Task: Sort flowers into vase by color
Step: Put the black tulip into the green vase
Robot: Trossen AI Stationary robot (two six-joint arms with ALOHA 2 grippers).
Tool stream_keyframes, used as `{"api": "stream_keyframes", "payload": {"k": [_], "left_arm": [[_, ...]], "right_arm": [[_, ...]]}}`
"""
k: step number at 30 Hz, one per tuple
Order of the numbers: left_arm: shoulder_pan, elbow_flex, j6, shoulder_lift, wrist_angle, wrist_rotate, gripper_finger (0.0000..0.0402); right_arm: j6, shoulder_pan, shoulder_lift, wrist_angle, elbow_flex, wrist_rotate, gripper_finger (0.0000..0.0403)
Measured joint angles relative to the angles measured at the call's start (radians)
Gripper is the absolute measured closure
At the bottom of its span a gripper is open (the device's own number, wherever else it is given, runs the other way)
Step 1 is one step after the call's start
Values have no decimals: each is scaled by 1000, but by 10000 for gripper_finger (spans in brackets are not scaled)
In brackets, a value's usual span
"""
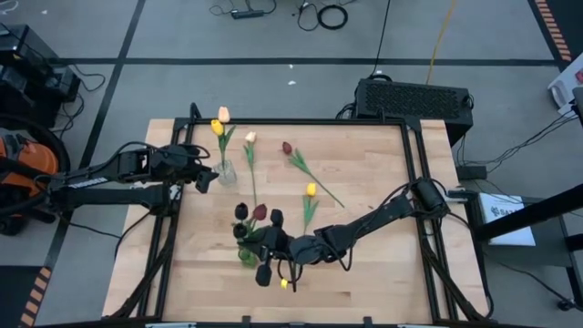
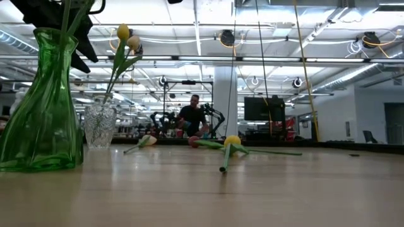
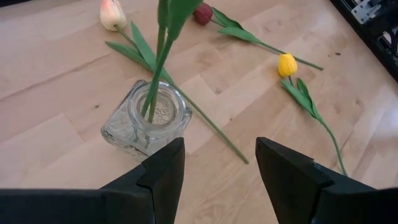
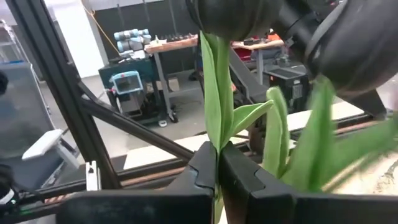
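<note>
A green glass vase (image 1: 248,256) (image 2: 41,107) stands near the table's near edge and holds dark maroon tulips (image 1: 260,212). My right gripper (image 1: 275,246) (image 4: 217,163) is beside it, shut on one tulip's stem. A clear glass vase (image 1: 226,171) (image 3: 149,118) holds a yellow tulip (image 1: 218,128) and a peach one (image 1: 224,114). My left gripper (image 1: 206,179) (image 3: 221,165) hovers open next to it. A cream tulip (image 1: 250,138), a red tulip (image 1: 286,147) and a yellow tulip (image 1: 311,189) (image 3: 286,64) lie flat on the table. My right gripper pinches a green stem (image 4: 216,134) between its two fingers, some way below the dark tulip head (image 4: 233,15). The fingers lie across the stem, coming from the table's right. The stem stands upright; the fingers hide its lower end.
A small yellow tag (image 1: 283,283) shows on my right arm's cable. Black frame rails (image 1: 414,182) run along the table's sides. A black box (image 1: 414,98) sits beyond the far edge. Bare wood (image 1: 364,273) lies toward the near right corner.
</note>
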Motion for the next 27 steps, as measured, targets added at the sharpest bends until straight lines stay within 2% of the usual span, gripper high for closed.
{"api": "stream_keyframes", "payload": {"k": [5,19,27], "left_arm": [[0,0,0,0,0,0,196],[0,0,4,0,0,0,196],[0,0,50,0,0,0,196]], "right_arm": [[1,-3,1,0,0,-1,384],[24,-8,1,2,0,0,287],[15,-4,-22,-14,0,0,259]]}}
